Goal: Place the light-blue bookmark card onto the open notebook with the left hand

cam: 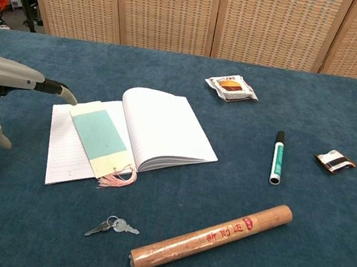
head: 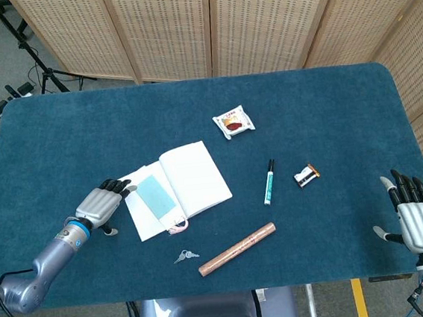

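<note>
lying flat on the open notebook (head: 175, 187), on its left page, is the light-blue bookmark card (head: 155, 196). the left hand (head: 101, 206) is hovering just left of the notebook, fingers apart, holding nothing. the right hand (head: 415, 214) is hovering open and empty, far right of the notebook.

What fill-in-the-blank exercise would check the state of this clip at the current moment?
1. The light-blue bookmark lies on the ____ page of the open notebook.
2. The left hand holds ____.
3. Beside the keys lies a brown ____.
4. The marker lies between the notebook and the ____ hand.

Answers: left; nothing; tube; right
</note>
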Robot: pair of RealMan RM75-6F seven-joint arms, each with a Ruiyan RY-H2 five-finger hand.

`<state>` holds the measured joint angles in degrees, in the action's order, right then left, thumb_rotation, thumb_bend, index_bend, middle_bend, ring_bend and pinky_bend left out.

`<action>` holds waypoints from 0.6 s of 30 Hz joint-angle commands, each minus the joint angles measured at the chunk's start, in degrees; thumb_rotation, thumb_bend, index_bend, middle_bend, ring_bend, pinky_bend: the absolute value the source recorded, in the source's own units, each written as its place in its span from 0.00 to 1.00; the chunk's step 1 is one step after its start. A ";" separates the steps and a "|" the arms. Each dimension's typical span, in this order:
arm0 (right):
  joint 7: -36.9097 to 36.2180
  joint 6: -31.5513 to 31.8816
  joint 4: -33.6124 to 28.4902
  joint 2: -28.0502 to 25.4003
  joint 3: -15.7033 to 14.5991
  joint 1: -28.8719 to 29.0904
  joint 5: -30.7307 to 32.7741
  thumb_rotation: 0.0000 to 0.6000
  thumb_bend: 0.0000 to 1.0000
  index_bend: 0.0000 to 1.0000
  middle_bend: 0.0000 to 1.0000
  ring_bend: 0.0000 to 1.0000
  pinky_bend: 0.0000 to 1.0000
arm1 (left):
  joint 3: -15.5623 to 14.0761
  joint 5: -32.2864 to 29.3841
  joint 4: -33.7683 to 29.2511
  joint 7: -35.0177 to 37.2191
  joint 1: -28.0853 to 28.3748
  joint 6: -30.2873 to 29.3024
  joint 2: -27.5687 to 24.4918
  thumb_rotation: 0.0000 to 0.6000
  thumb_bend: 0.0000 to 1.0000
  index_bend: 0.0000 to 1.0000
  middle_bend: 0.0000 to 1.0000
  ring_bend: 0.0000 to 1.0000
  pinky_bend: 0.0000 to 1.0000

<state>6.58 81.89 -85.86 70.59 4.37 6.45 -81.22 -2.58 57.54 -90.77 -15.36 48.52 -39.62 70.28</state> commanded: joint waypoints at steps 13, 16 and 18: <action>-1.02 -0.09 -0.09 -0.37 -0.44 -0.06 -1.15 1.00 0.16 0.07 0.00 0.00 0.00 | -0.50 -12.48 2.68 -7.75 4.59 1.50 4.16 1.00 0.13 0.07 0.00 0.00 0.00; -1.21 -0.14 -0.05 -0.41 -0.45 -0.05 -1.24 1.00 0.16 0.07 0.00 0.00 0.00 | -0.91 -14.30 2.75 -8.98 5.29 1.41 4.64 1.00 0.14 0.07 0.00 0.00 0.00; -1.38 -0.08 -0.01 -0.45 -0.42 -0.07 -1.30 1.00 0.16 0.07 0.00 0.00 0.00 | -1.18 -15.37 2.69 -9.73 5.72 1.24 4.91 1.00 0.14 0.07 0.00 0.00 0.00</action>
<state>5.21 81.80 -85.87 70.15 3.94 6.39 -82.51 -3.51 42.75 -88.10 -24.62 53.86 -38.24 74.90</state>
